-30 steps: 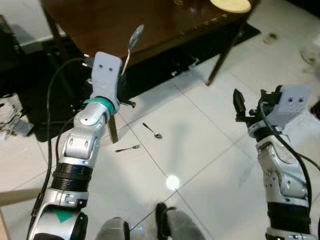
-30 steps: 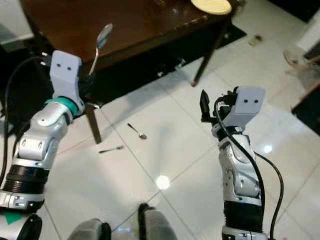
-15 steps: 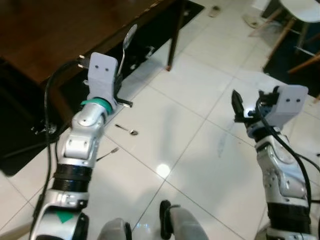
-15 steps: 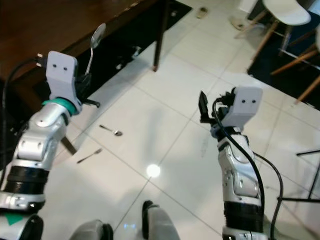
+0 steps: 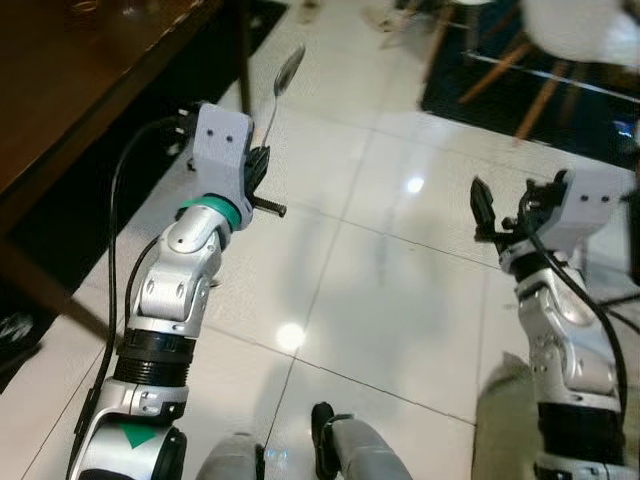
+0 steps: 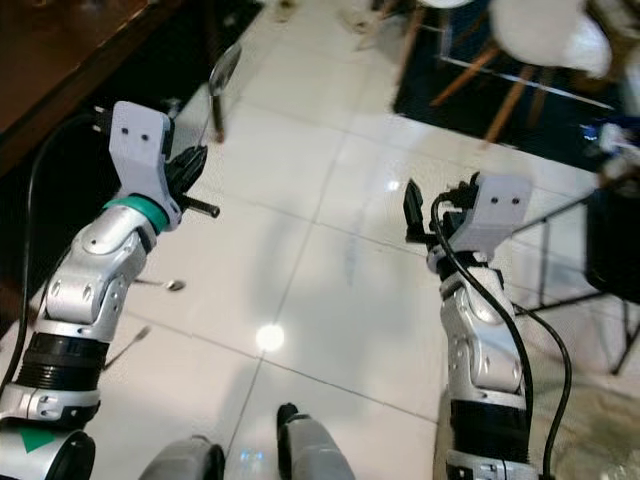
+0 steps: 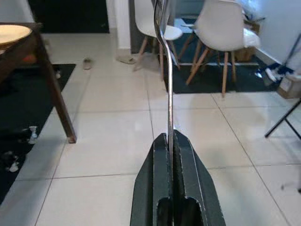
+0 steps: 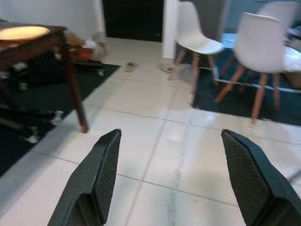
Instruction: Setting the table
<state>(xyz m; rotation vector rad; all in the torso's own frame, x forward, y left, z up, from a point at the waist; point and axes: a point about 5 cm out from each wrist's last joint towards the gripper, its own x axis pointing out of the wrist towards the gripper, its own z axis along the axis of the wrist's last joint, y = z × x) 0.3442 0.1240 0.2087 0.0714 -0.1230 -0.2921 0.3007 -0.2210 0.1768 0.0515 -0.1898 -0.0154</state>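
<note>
Left gripper (image 7: 170,141) was clamped tight on a spoon (image 5: 283,83), fingers pressed against the handle on both sides with no gap. Spoon stood roughly upright out of the gripper, bowl on top, raised in the air just off the dark wooden table (image 5: 70,80) edge, over the white tile floor (image 5: 400,300).

Right gripper (image 8: 171,169) was wide open and held nothing, fingers (image 8: 101,174) well apart. It hung over the floor well away from the table, on the far side from the left arm.

A plate (image 8: 23,33) sat on the table near its corner, seen in the right wrist view. A second spoon (image 6: 165,285) and a fork (image 6: 125,345) lay on the floor beside the table, close to the left arm, near each other but not touching.

White chairs (image 8: 254,52) with wooden legs stood on a dark rug (image 5: 520,90) well apart from the table. Slippers (image 7: 87,63) lay on the floor between the table and the chairs.
</note>
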